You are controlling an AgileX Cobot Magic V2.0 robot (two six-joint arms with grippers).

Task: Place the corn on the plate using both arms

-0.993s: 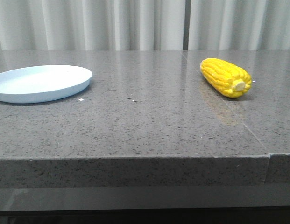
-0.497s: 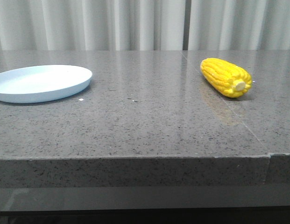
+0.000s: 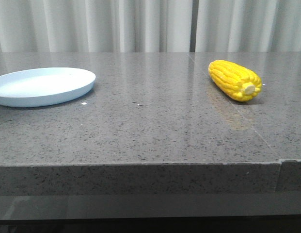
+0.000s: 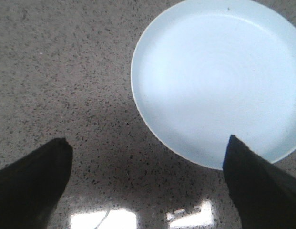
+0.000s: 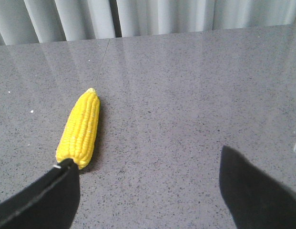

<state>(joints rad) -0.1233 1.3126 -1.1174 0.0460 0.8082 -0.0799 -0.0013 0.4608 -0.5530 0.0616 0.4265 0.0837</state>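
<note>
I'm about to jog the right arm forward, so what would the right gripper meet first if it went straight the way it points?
Probably bare grey speckled stone tabletop. The open right gripper aims past the glossy yellow corn cob, which lies beside one finger, off the centre line. Depth is unclear.

The left gripper point(image 4: 148, 183) is seen spread wide, its 2 dark fingers point(image 4: 28, 183) parted with nothing held between them. The right gripper point(image 5: 150, 191) is likewise spread, its 2 fingers point(image 5: 255, 193) well apart and unloaded. Neither arm is shown in the front view.
</note>
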